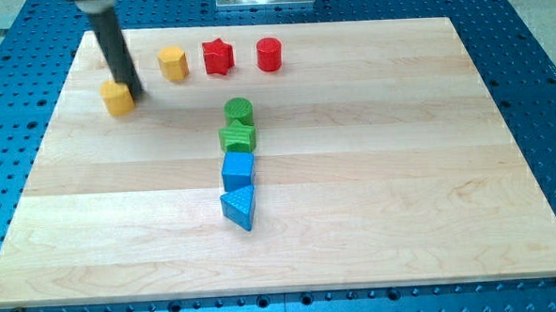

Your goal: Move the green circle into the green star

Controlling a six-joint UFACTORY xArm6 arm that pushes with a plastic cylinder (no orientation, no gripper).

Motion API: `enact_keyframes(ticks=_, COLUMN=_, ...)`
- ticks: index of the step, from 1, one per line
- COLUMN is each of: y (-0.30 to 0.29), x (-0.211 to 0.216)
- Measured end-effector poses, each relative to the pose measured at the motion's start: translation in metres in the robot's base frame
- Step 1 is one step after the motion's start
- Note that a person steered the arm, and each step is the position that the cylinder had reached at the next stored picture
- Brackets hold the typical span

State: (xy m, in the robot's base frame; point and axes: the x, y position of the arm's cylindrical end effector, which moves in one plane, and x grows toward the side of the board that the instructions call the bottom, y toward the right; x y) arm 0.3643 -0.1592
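The green circle [238, 109] stands near the board's middle, touching the green star [239, 135] just below it. My dark rod comes down from the view's top left; my tip [134, 94] rests at the upper right edge of a yellow block [118, 98], far left of the green blocks.
A yellow hexagon block [172, 63], a red star [217, 57] and a red cylinder [269, 54] line the board's top. A blue cube [238, 167] and a blue triangle [240, 207] sit in a column below the green star. The wooden board [448, 167] lies on a blue perforated table.
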Motion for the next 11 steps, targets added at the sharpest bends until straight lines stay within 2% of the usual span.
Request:
enact_keyframes(ticks=1, y=0.015, x=0.004)
enact_keyframes(ticks=2, y=-0.043, x=-0.041)
enact_keyframes(ticks=3, y=-0.077, x=-0.012)
enact_keyframes(ticks=4, y=0.003, x=0.049)
enact_keyframes(ticks=5, y=0.035, x=0.081)
enact_keyframes(ticks=6, y=-0.003, x=0.081)
enact_keyframes(ticks=8, y=0.058, x=0.037)
enact_keyframes(ticks=9, y=0.092, x=0.037)
enact_keyframes(ticks=10, y=0.082, x=0.011)
enact_keyframes(ticks=11, y=0.134, x=-0.011)
